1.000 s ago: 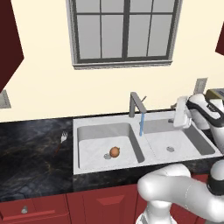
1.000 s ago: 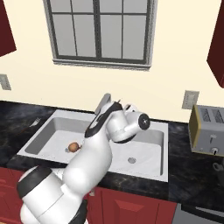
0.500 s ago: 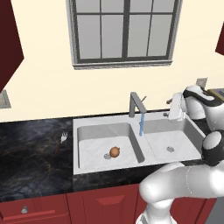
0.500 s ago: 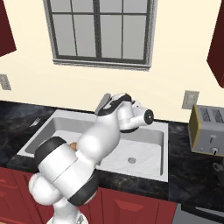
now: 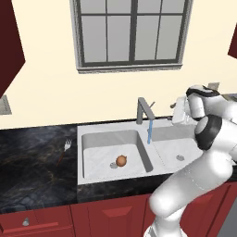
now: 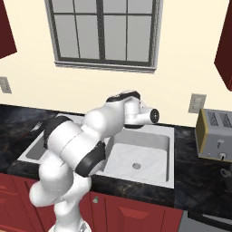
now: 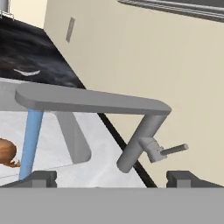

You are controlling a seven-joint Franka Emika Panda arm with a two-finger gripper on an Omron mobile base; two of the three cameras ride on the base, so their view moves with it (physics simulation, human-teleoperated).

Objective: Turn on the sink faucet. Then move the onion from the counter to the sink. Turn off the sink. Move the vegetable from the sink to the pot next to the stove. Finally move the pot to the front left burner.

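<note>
The grey sink faucet [image 5: 144, 110] stands behind the pale sink [image 5: 102, 134], and a blue stream of water [image 5: 149, 132] runs from its spout. In the left basin lies the tan-orange onion [image 5: 121, 160]. To the right of the faucet my gripper [image 5: 177, 110] hovers a little apart, at about the height of its post. In the hand view the spout [image 7: 92, 99], post and thin side lever [image 7: 173, 149] lie just ahead. My gripper [image 7: 112, 178] is open with nothing between its fingertips [image 7: 41, 177]. The onion [image 7: 6, 153] shows at far left. The pot and the stove are out of view.
Black counter [image 5: 32, 162] runs left of the sink with a small fork-like utensil [image 5: 65, 148] on it. A grey toaster [image 6: 216, 135] stands on the counter at the right, below a wall outlet [image 6: 197, 103]. A window sill sits above the faucet.
My hand has swung left along the back of the sink, closer to the faucet. Water keeps running and the onion has stayed in the basin.
</note>
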